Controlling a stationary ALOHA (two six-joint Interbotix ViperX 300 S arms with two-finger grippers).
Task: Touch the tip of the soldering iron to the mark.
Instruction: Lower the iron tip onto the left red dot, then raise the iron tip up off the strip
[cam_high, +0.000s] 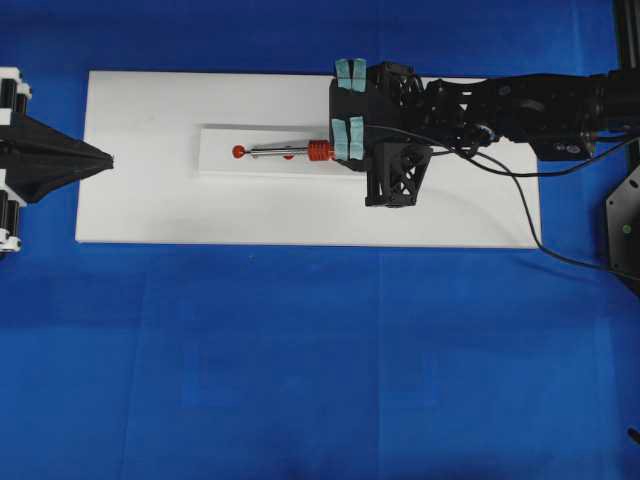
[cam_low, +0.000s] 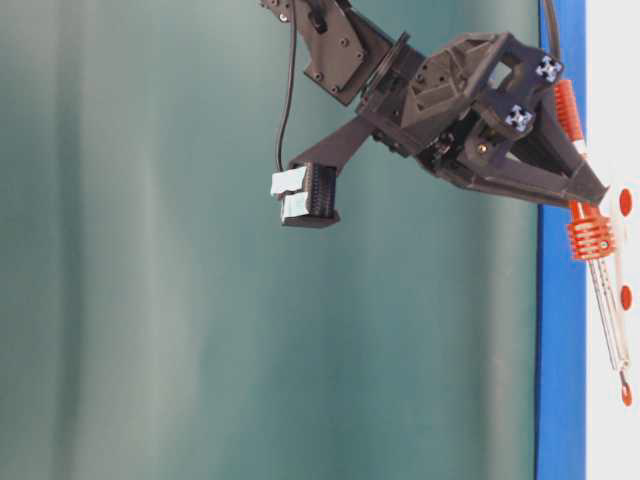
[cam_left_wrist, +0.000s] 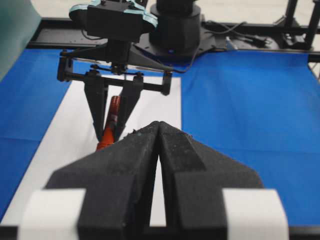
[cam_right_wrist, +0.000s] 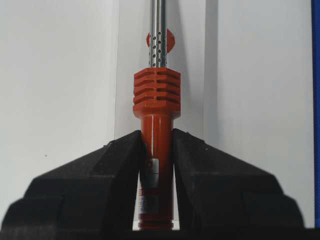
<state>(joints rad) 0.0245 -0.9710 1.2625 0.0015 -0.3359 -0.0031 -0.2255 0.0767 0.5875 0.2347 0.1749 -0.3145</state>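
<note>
Right wrist view first — the soldering iron sits right between the right gripper's two black, matte, wedge-shaped fingers, which are clamped on its smooth red handle just behind the ribbed red collar. A small white label shows on the handle down between the pads. Ahead of the collar the thin silver shaft runs straight up the picture, punched with rows of tiny holes, and it passes over a round red mark on the white surface.

Overhead, the iron lies along a raised white strip on the flat white board, handle end in the right gripper, shaft pointing left. Its tip meets a red dot at the left end of that strip — whether it truly touches I cannot tell from here. The black cord loops off to the right over blue cloth.

Farther left, the left gripper is held high up, its fingertips over the board's left end, well apart from the iron; in its own wrist view the two coarse, foam-like black fingers are pressed together with nothing between them.
</note>
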